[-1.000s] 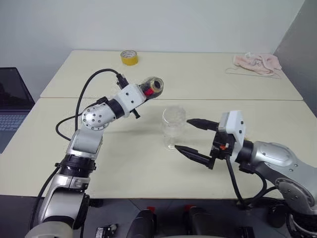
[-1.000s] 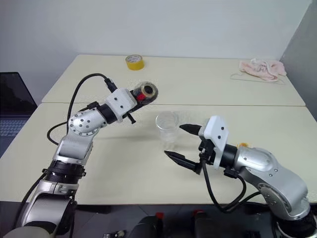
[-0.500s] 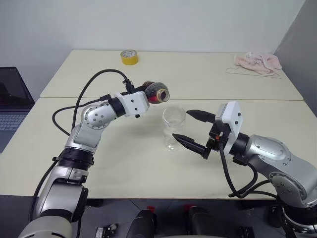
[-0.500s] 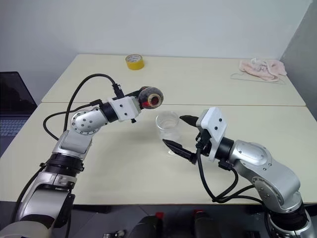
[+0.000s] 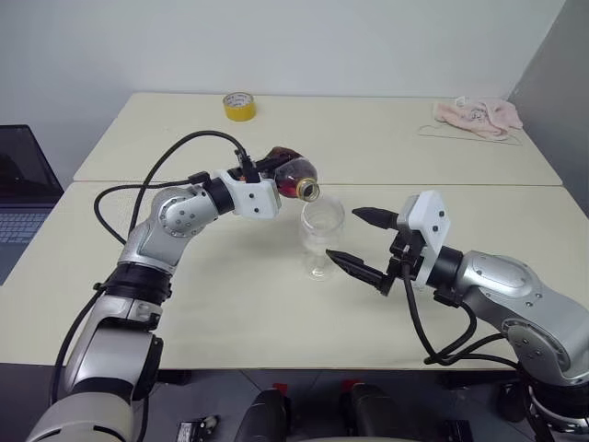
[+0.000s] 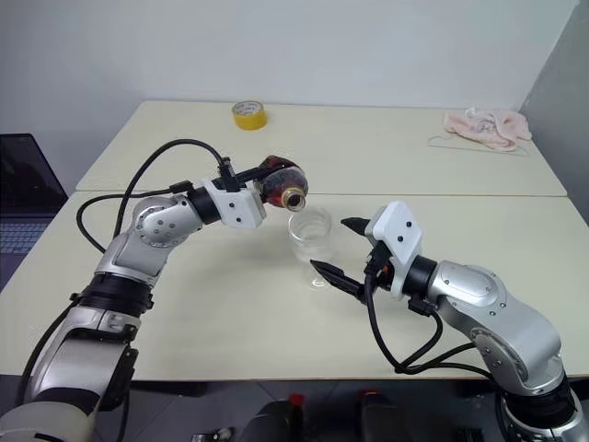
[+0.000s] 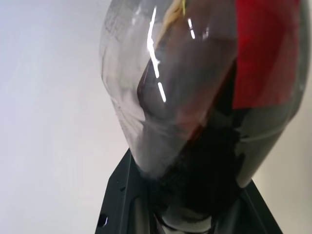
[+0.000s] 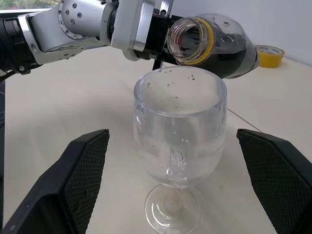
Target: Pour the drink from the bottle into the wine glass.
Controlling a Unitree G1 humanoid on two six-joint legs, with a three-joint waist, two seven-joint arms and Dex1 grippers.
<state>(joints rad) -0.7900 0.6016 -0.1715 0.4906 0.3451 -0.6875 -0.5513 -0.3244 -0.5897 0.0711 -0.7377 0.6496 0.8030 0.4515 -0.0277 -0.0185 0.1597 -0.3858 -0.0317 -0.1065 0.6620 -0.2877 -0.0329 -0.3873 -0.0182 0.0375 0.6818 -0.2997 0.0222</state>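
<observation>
Left gripper (image 5: pixel 276 178) clenched on bottle (image 5: pixel 293 173); you'd rolled it a little further towards the glass since a second earlier, open mouth just over wine glass (image 5: pixel 322 236) rim, so pour looked about to start. Right gripper (image 5: pixel 361 241) spread wide beside glass, not touching. Right wrist view showed glass (image 8: pixel 179 146) empty, cap off; drink (image 7: pixel 214 185) dark against the bottle wall in left wrist view.

bottle (image 8: pixel 214 44): clear, red label, yellow neck ring | drink (image 8: pixel 237 58): near-black | wine glass (image 8: pixel 179 122): colourless | tape roll (image 5: pixel 239 106): yellow | cloth (image 5: pixel 479 115): pink | table (image 5: pixel 230 304): cream
</observation>
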